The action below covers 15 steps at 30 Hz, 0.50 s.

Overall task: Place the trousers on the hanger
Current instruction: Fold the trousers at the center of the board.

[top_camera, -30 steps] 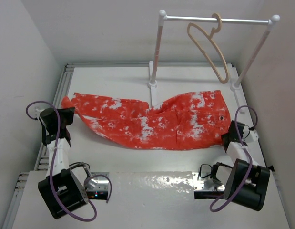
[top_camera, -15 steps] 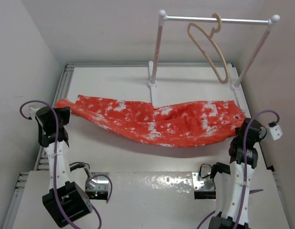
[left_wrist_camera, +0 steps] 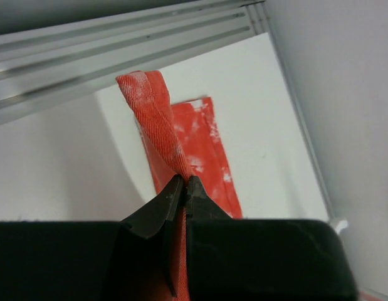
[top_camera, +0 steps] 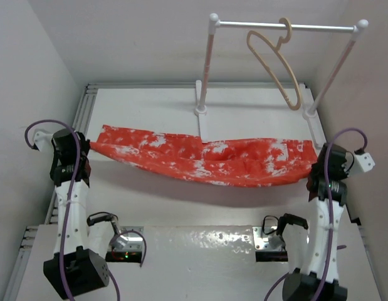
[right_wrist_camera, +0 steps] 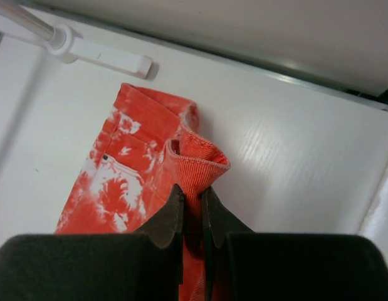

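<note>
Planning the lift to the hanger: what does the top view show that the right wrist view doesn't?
Top only: the hanger on the rail, the left gripper shut on the leg end, and the trousers slung between both arms. Right wrist only: a close look at the right gripper pinching a fold of waistband. Both: the trousers, the table and a rail foot.

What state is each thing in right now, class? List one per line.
trousers: held at both ends, sagging between them
hanger: hooked on the rail, empty
left end effector: shut on the trousers' leg end
right end effector: shut on the trousers' waist
</note>
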Motion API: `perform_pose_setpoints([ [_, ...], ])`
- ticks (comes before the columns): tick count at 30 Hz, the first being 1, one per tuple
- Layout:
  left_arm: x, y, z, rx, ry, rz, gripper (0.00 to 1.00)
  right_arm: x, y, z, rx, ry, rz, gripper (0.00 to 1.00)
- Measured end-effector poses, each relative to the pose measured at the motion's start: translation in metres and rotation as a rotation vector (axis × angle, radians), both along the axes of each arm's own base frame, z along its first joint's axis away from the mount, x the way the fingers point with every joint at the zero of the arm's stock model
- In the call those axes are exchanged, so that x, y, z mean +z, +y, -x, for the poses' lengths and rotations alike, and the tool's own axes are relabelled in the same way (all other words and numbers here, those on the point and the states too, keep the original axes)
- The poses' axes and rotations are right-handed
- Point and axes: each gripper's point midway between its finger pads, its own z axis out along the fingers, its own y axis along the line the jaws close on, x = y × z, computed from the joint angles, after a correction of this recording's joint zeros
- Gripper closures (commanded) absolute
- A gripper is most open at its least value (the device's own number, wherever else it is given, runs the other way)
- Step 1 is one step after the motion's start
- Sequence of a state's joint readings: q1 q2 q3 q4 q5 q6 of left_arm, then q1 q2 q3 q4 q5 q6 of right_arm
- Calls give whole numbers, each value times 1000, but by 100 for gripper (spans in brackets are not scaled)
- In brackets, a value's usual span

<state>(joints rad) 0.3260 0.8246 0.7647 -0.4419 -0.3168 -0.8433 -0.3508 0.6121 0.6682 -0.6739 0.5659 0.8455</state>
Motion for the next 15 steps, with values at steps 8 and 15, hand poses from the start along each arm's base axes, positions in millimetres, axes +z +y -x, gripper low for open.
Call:
perform_pose_setpoints([
  [8, -67, 7, -6, 7, 212, 64, 100, -33, -3, -42, 43, 105, -95, 100],
  [15, -44, 3, 12, 17, 164, 10, 100, -5, 14, -27, 124, -74, -36, 100],
])
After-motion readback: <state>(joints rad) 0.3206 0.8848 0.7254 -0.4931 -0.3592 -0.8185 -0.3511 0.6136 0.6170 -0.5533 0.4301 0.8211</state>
